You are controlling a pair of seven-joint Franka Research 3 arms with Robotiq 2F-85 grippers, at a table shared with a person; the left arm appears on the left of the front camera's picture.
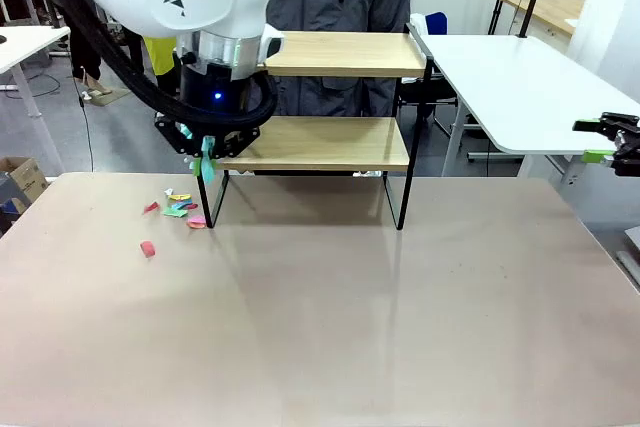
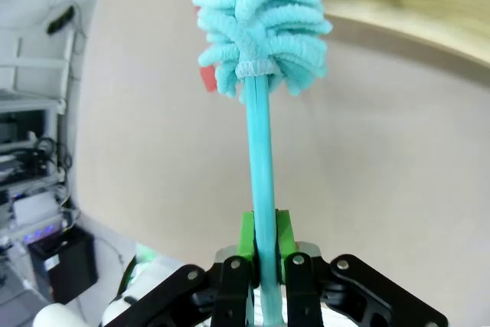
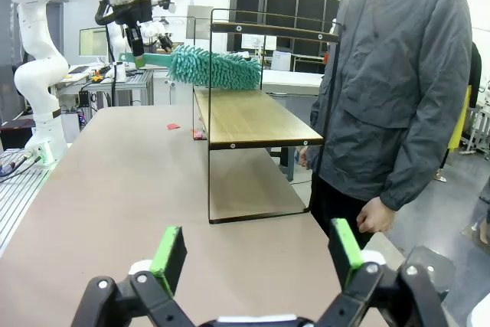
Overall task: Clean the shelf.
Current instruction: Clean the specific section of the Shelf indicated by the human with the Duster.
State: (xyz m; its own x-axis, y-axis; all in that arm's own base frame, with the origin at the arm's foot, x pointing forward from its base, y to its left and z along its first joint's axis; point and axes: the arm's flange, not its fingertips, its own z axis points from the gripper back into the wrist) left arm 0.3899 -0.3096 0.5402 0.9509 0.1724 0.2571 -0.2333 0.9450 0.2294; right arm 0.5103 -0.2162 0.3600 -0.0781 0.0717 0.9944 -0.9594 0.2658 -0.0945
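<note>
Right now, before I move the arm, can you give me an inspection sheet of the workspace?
Surface: beige table, no spills seen.
Job's things: shelf upright at the far edge; teal duster head at its end, above the lower board.
Clutter: coloured paper scraps on the table left of the shelf.
Grippers: left gripper shut on the duster handle; right gripper open, holding nothing.
Cables: black bundle along the left arm.
Surroundings: person standing behind the shelf; white table to the right.
</note>
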